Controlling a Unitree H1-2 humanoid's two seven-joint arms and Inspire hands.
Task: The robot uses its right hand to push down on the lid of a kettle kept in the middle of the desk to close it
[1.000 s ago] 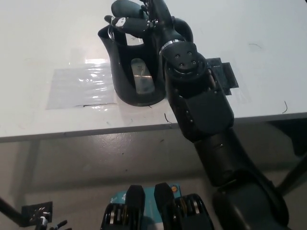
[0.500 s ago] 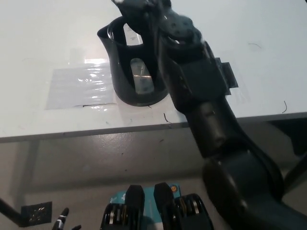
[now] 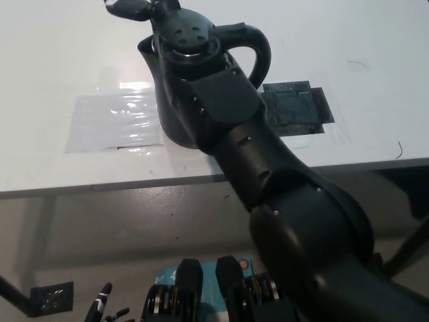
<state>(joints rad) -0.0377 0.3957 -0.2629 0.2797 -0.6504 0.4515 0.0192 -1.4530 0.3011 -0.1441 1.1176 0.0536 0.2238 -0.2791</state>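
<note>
Black right hand [image 3: 137, 7], its fingers' state hidden at the frame's top, reaches over the kettle [image 3: 175, 111] near the worktop's [image 3: 60, 60] front edge, lid concealed beneath the forearm.

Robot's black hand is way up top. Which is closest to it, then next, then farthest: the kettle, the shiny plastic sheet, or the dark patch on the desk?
From the right hand, head view:
1. Kettle, just below it.
2. Shiny plastic sheet, lower left.
3. Dark patch, far off right.
</note>
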